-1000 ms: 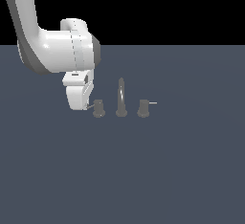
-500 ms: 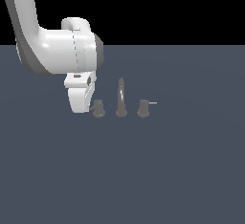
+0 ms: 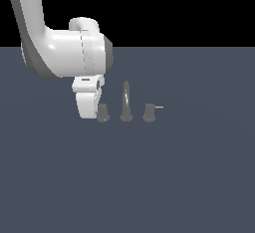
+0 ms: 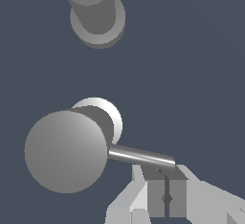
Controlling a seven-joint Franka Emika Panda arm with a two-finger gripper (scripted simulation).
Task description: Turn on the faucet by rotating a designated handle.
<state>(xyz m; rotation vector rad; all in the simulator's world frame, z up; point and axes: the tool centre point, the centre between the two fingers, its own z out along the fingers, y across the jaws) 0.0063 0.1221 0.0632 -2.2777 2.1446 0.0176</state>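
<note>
Compared w/ the frame half a sec ago, the gripper (image 3: 92, 111) is sitting a bit nearer to the handle (image 3: 102, 113); the faucet (image 3: 126, 105) itself is staying where it was. In the wrist view the gripper (image 4: 165, 194) is showing its two fingers (image 4: 155, 192) pressed together w/ only a thin dark seam between them, so the jaws are closed and are not gripping anything. The fingertips are touching the far end of the thin silver rod (image 4: 141, 155). This rod is sticking out sideways from the handle's (image 4: 67, 150) round grey knob. Farther off, the spout (image 4: 94, 8) is standing upright. In the exterior view the handle is standing on the grey floor (image 3: 149, 177) just beside the white gripper, at the exterior view's left of the spout (image 3: 126, 102); the twin knob (image 3: 149, 113) is on the other side.
</note>
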